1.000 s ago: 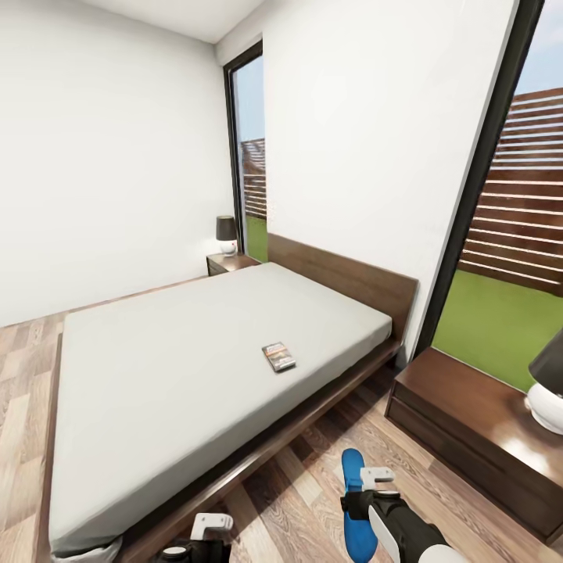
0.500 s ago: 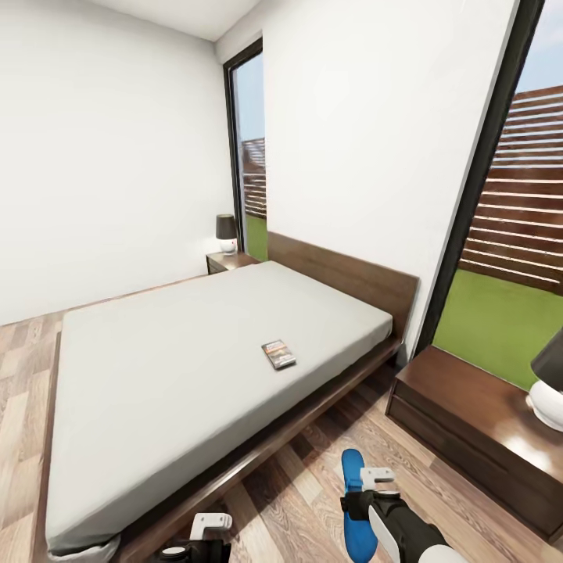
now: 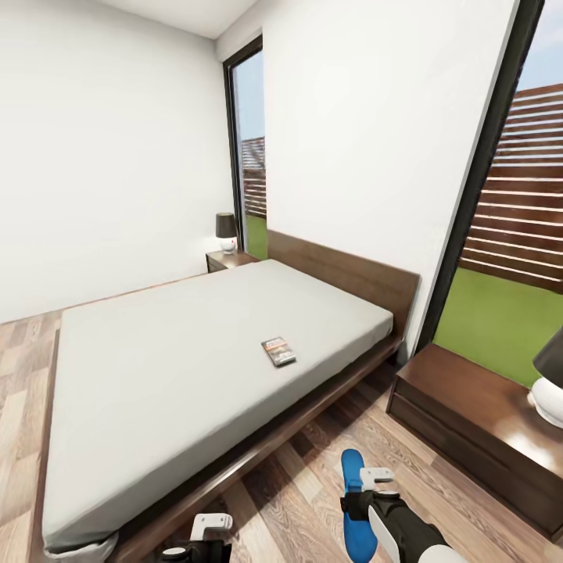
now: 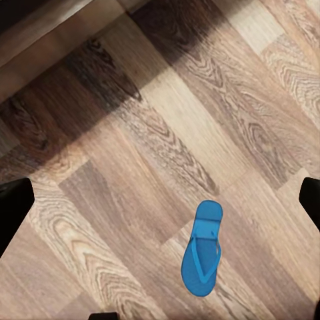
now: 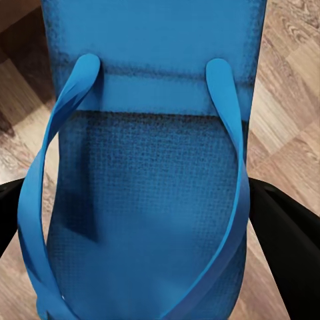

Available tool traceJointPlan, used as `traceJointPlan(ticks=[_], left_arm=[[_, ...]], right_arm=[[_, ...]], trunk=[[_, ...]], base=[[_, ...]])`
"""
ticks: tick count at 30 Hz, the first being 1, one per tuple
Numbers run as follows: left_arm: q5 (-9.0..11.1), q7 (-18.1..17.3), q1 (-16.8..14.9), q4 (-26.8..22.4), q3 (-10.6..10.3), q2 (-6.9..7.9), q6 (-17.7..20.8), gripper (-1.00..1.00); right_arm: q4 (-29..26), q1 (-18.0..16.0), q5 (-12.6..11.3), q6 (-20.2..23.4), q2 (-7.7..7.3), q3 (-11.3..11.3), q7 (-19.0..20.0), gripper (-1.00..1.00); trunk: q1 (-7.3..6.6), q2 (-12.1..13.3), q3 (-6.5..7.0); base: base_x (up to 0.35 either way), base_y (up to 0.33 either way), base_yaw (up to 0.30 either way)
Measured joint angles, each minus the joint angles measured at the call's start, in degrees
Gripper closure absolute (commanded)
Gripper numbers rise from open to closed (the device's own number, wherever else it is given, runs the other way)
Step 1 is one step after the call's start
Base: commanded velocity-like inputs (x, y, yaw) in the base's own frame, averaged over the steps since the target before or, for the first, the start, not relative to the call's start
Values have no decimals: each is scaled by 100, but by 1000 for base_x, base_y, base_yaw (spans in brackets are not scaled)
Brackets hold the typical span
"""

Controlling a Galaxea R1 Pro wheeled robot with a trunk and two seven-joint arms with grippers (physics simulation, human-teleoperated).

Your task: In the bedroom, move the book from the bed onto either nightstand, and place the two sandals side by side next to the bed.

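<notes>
The right gripper point(image 3: 374, 491) is clenched on one blue sandal point(image 3: 353, 504), held above the wood-plank floor point(image 3: 301, 500) beside the bed point(image 3: 195, 360). In the head view the long axis of this sandal runs away from the robot, roughly along the forearm, with one rounded end pointing forward toward the gap between the bed and the near nightstand point(image 3: 469, 422). In the right wrist view its sole point(image 5: 150, 180) is bright blue with a fine dotted texture, and two thin blue straps cross it.

A second sandal point(image 4: 203, 257) lies flat on the floor in the left wrist view, strap side up and slightly tilted against the planks. So two sandals are counted.

One book point(image 3: 278, 352), small and dark with an orange band, lies flat on the pale-grey mattress, near the side of the bed closest to the robot.

There are two nightstands; the far one point(image 3: 228, 260) stands beyond the bed. Each one carries a lamp.

The left gripper point(image 3: 205, 533) is released, with its fingers apart.
</notes>
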Motion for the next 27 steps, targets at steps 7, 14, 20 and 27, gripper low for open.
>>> traceJointPlan(ticks=[7,14,20,27], left_arm=[[0,-3,0,0,0,-1,0,-100],[0,-3,0,0,0,-2,0,-100],[0,-3,0,0,0,-1,0,-100],[0,-3,0,0,0,2,0,-100]], right_arm=[[-3,0,1,-1,-2,0,0,100],[-219,12,-3,-4,-1,0,3,100],[-486,24,-7,81,-1,-8,8,100],[-960,37,-8,555,5,-8,10,100]], trunk=[[154,-281,-126],[308,-562,-251],[439,-803,-359],[593,-1083,-485]], base=[[0,0,0],[0,0,0],[0,0,0],[0,0,0]])
